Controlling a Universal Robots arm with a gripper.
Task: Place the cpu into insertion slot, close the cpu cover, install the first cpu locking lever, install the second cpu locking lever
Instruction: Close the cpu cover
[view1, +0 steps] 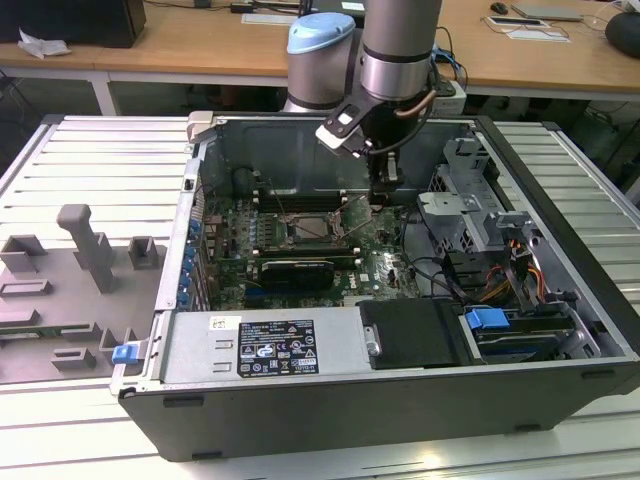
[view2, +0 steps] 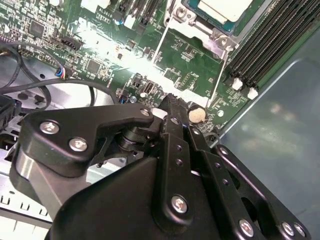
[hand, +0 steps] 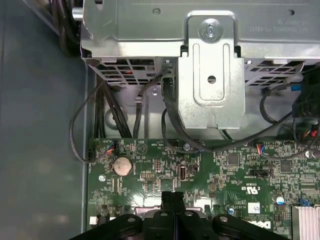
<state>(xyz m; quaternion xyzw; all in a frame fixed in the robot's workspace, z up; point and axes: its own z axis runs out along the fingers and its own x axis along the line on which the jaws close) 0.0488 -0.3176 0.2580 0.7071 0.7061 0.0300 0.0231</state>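
In the exterior view my gripper (view1: 384, 196) hangs inside the open computer case, just to the right of the insertion slot (view1: 311, 228) on the motherboard. The second wrist view shows the pale cpu (view2: 224, 7) lying in the slot, with the silvery cpu cover (view2: 219, 39) framing it. Two thin wire locking levers (view2: 161, 38) (view2: 216, 80) stick out from the socket over the board. My black fingers (hand: 168, 201) are pressed together with nothing between them, low over the green board beside a coin cell (hand: 121, 165). Whether the tips touch the board I cannot tell.
A metal drive cage (view1: 470, 205) with cables rises close on the exterior view's right of the gripper. Long black memory slots (view2: 260, 47) flank the socket. A power supply box (view1: 265, 345) lines the case's front wall. A grey fixture (view1: 85, 250) stands outside on the exterior view's left.
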